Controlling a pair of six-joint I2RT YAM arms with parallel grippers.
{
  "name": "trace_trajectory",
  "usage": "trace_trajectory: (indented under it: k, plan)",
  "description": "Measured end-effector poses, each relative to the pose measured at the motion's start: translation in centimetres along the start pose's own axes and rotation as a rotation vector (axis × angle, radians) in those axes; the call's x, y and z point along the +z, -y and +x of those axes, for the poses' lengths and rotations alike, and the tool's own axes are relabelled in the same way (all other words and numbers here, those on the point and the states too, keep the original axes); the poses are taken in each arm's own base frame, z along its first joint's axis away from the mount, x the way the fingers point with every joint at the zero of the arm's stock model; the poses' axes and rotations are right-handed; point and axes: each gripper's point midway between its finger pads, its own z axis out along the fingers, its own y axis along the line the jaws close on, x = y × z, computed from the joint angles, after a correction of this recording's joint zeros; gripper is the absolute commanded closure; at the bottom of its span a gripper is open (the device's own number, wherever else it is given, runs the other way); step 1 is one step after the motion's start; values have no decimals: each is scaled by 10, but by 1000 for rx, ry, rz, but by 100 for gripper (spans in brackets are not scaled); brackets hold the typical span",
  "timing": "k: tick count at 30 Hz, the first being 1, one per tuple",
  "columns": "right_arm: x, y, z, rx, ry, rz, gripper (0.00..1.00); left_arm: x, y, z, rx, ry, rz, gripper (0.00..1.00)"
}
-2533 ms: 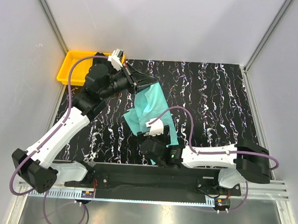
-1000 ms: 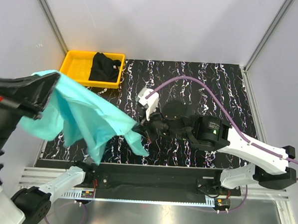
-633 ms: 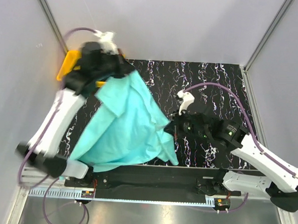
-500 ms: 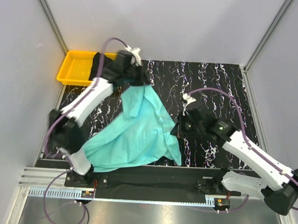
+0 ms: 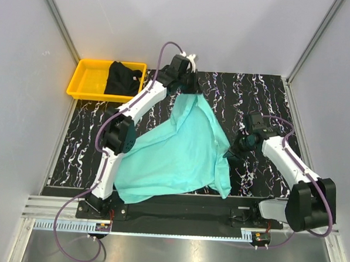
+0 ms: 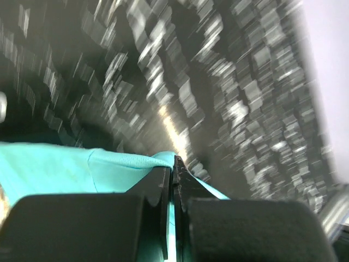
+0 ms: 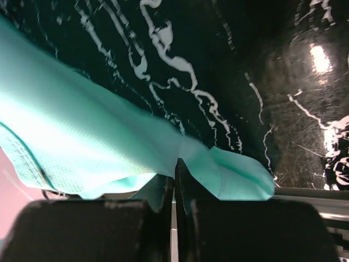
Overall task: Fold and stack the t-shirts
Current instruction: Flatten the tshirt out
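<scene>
Left hand (image 5: 188, 85) at the far edge of the counter (image 5: 270, 101), about mid-width, clamped on a corner of the turquoise t-shirt (image 5: 179, 155); its wrist view shows the fingers pressed together with a thin fold of cloth between them (image 6: 174, 164)

Right hand (image 5: 235, 150) nearer the right edge, mid-depth, also pinched tight on the same shirt; a small flap sticks out past its fingertips (image 7: 174, 168)

Shirt fans out from the two pinches in a rough triangle, widest along the near edge toward the near left corner. Fairly smooth there, only lightly wrinkled. Whether the cloth between the hands is on the counter or just off it, cannot tell

Black t-shirt (image 5: 122, 78) heaped in the yellow tray (image 5: 86, 82) at the far left corner, not yet handled

Step, as I read it: spreading the turquoise one flat, ahead of any fold

Doing it well:
- hold both pinches; letting one go early would collapse the span
- draw the hands apart until the edge between them is straight, not tighter, since thin pinches can slip
- drag toward the far edge so the near hem pulls out flat and clear of the near edge
- lower together, release only once cloth is lying flat
</scene>
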Motion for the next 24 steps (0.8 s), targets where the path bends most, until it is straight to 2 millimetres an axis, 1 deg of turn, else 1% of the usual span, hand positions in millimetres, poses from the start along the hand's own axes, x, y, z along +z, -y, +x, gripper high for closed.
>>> trace_trajectory:
  k: [2,4,7,10,11,13,15,16,17,18,19,20,21,22,23,24]
  plan:
    - [3,4,-5,34,-12,5,100,-7,20,-27,15,76,50,100]
    - [6,5,-9,51,-18,7,100,-13,37,-45,25,134,98,100]
    - [12,7,-14,56,-25,18,100,-13,48,-53,27,165,136,100]
    - [18,10,-22,69,-35,35,100,-11,51,-56,27,180,154,98]
    - [21,12,-25,76,-39,43,100,-9,52,-58,31,189,161,95]
    - [24,14,-33,89,-36,49,100,-6,52,-57,30,192,165,94]
    - [26,19,-42,108,-27,53,100,0,51,-57,31,192,167,81]
    - [25,24,-49,129,-18,55,100,3,50,-56,31,190,164,71]
    - [24,27,-53,143,-9,57,100,5,48,-53,30,181,154,54]
    - [23,32,-58,160,-1,60,100,7,45,-51,30,172,139,48]
    - [21,39,-64,185,8,61,100,7,42,-47,16,158,122,47]
    - [20,44,-70,203,18,65,100,6,37,-44,2,141,97,36]
    - [19,48,-75,216,25,68,100,4,34,-42,-2,124,76,30]
    - [19,54,-81,230,31,74,98,2,31,-38,-11,103,59,30]
    - [19,58,-86,241,35,81,89,-1,28,-35,-19,89,44,30]
    - [21,61,-90,248,34,86,86,-3,23,-30,-23,71,24,30]
